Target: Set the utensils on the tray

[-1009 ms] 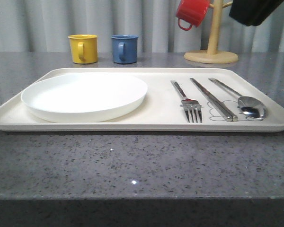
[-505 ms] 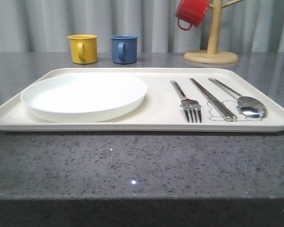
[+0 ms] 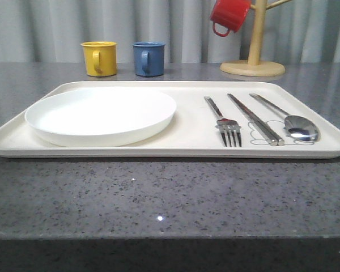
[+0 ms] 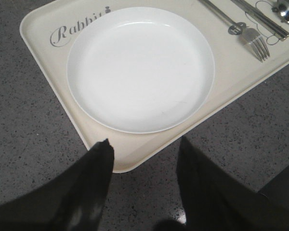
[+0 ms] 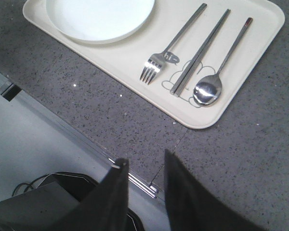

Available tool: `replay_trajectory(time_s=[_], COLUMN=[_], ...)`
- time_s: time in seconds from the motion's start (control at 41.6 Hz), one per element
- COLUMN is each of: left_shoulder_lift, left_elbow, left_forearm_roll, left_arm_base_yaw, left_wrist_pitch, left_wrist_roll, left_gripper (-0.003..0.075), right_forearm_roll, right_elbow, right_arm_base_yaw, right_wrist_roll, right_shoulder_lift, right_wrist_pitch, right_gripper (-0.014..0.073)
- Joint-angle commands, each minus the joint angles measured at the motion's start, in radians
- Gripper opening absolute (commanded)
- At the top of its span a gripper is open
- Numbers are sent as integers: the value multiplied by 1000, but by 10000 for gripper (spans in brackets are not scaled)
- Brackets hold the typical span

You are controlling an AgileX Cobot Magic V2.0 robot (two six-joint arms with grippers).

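Note:
The cream tray [image 3: 187, 122] [image 4: 41, 24] [image 5: 260, 29] lies across the grey counter. On its left half rests the white plate [image 3: 102, 113] [image 4: 139, 67] [image 5: 98, 17]. On its right half lie the fork [image 3: 224, 120] [image 4: 241, 31] [image 5: 173, 41], the chopsticks [image 3: 255, 119] [image 4: 260, 19] [image 5: 200, 53] and the spoon [image 3: 292, 122] [image 4: 285, 8] [image 5: 216, 79], side by side. My left gripper [image 4: 144, 147] hangs open and empty over the tray's near corner. My right gripper [image 5: 144, 161] is open and empty above the counter's front edge, well back from the tray.
A yellow mug [image 3: 99, 58] and a blue mug [image 3: 148, 58] stand behind the tray. A wooden mug tree [image 3: 253, 62] at the back right carries a red mug [image 3: 229, 16]. The counter's front edge [image 5: 135, 178] drops to the floor.
A dark arm seen at the top right one second ago has left the front view. Everything on the tray has stayed put.

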Motion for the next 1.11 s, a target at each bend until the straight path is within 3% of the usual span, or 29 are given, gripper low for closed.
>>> replay_trajectory(time_s=[0.0, 0.601, 0.745, 0.817, 0.913, 1.033, 1.081], left_shoulder_lift=[-10, -10, -10, -10, -10, -10, -10], left_elbow=[-25, -25, -25, -25, -25, -25, -25], left_forearm_roll=[-12, -12, -9, -7, -7, -7, -7], left_arm_base_yaw=[-8, -8, -8, -8, -8, -8, -8], left_wrist_pitch=[-63, -65, -79, -79, -85, -87, -87], left_wrist_roll=[-4, -4, 2, 38, 74, 74, 74], left_gripper=[314, 314, 312, 271, 138, -20, -18], right_forearm_roll=[-6, -18, -18, -18, -18, -18, -18], right_elbow=[-21, -21, -21, -21, -21, -21, -21], right_arm_base_yaw=[1, 1, 1, 1, 1, 1, 1], right_wrist_roll=[-11, -11, -11, -11, -11, -11, -11], right_shoulder_lift=[-2, -2, -2, -1, -1, -1, -1], right_wrist_pitch=[-54, -94, -98, -99, -99, -107, -116], right_gripper=[225, 220, 141, 50, -74, -69, -69])
